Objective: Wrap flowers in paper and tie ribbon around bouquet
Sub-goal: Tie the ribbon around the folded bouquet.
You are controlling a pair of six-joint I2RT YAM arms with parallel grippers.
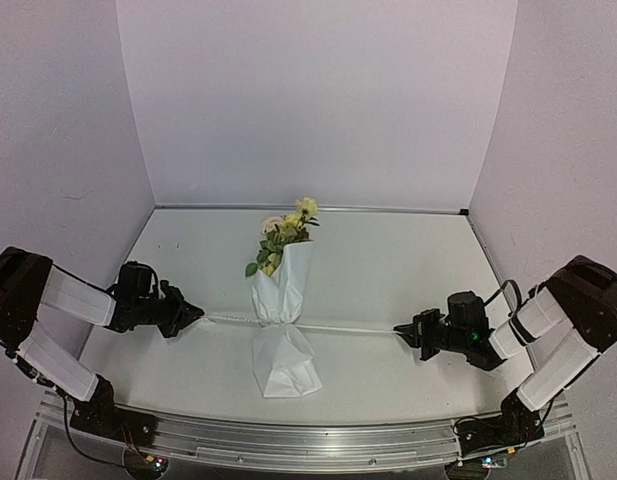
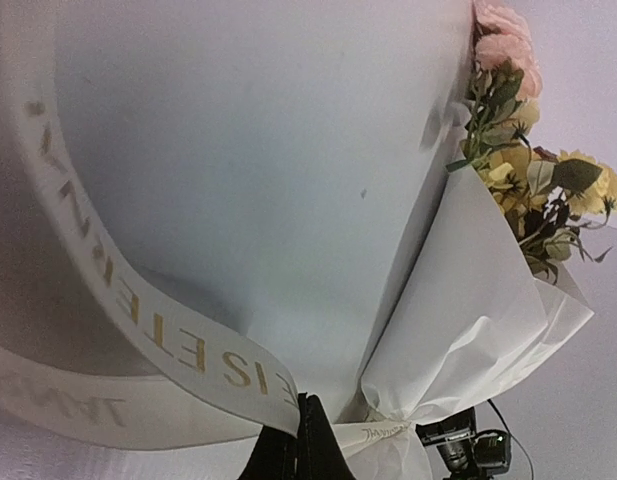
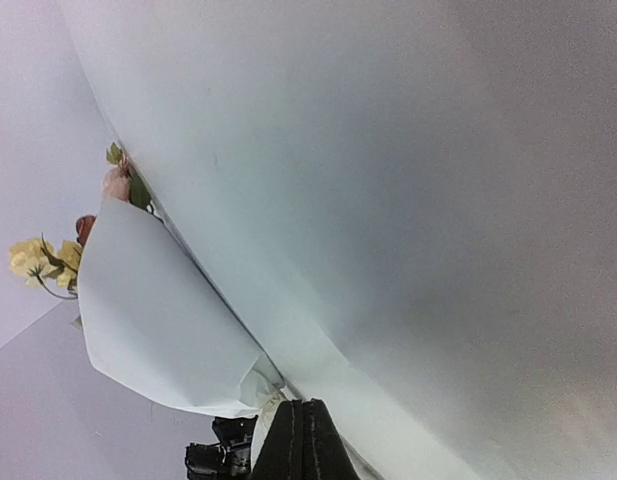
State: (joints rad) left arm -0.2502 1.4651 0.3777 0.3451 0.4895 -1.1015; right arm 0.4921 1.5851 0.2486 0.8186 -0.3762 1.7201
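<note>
The bouquet (image 1: 281, 300) lies in the middle of the table, with yellow and pink flowers (image 1: 288, 235) sticking out of the white paper (image 1: 285, 365), which is pinched at a waist. The ribbon (image 1: 338, 327) runs in a taut line through that waist, from my left gripper (image 1: 193, 315) to my right gripper (image 1: 401, 331). In the left wrist view the gold-lettered ribbon (image 2: 168, 340) loops into the shut left gripper (image 2: 300, 402), beside the paper (image 2: 468, 300) and flowers (image 2: 528, 180). The right wrist view shows the right gripper (image 3: 306, 405) shut on the ribbon (image 3: 272, 402) by the paper (image 3: 158, 320).
The white table (image 1: 408, 260) is bounded by pale walls at the back and on both sides. A metal rail (image 1: 308, 440) runs along the near edge, where both arm bases stand. Each wrist view shows the opposite gripper beyond the bouquet's waist.
</note>
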